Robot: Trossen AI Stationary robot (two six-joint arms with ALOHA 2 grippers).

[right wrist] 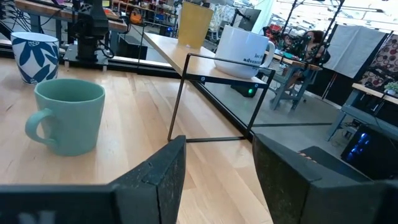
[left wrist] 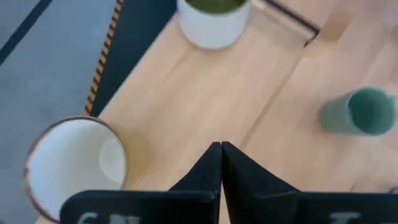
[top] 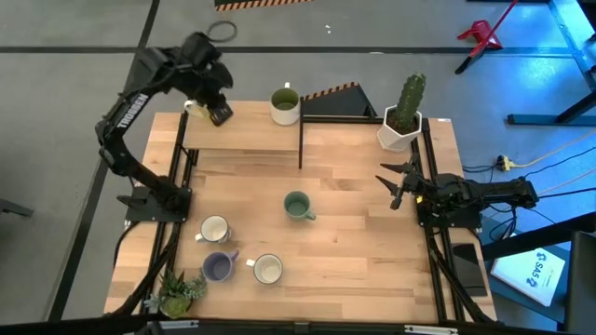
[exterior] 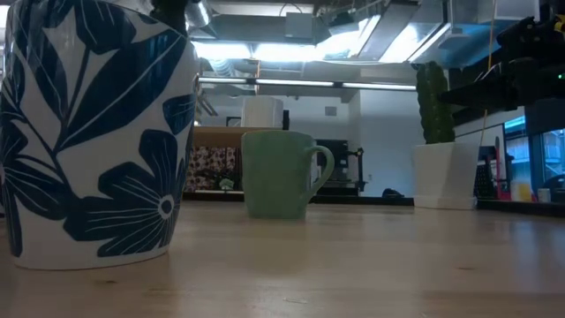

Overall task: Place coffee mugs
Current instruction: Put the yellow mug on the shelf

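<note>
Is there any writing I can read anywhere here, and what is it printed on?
"SAS", roughly: on the white box right of the table, rotated and hard to confirm.
Dark lettering on the white mug on the raised shelf: cut off, too blurred to read.
White lettering along the left arm: it reads "TROSSEN".

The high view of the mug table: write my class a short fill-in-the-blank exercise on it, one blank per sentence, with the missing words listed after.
1. The sage green mug stands alone near the table's ____.
2. The left gripper, fingers shut, hovers over the raised ____ at the far side.
3. The right gripper, fingers ____, waits near the cactus pot.
4. The lavender mug sits between two ____ mugs.

Missing words: middle; shelf; open; whitish
</note>
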